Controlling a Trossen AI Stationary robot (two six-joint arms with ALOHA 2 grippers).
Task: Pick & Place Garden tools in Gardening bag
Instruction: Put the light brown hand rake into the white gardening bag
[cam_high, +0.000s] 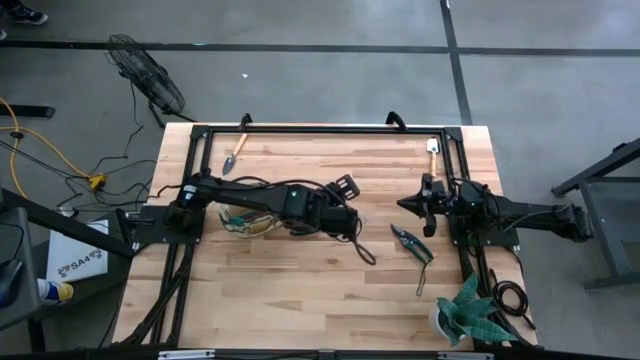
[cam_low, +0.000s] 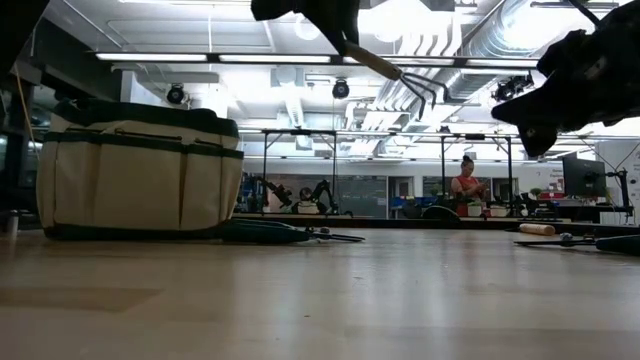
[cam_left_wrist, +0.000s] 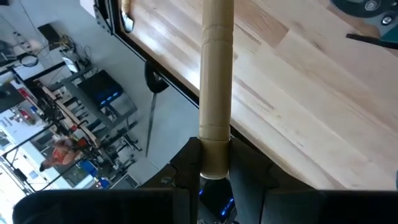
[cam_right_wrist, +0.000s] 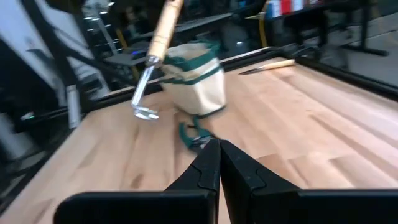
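Left gripper (cam_left_wrist: 214, 177) jaws clamp wooden-handled rake (cam_right_wrist: 153, 56) above table (cam_high: 300, 290), beside gardening bag (cam_low: 140, 170). Right gripper (cam_right_wrist: 219, 163) jaws shut, empty.

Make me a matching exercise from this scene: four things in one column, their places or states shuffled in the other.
1 hand rake
2 gardening bag
3 potted plant
4 right gripper

A shut, holding nothing
B held above the table by the left gripper
C at a table corner on the right arm's side
D standing beneath the left arm

Pairs: 1-B, 2-D, 3-C, 4-A
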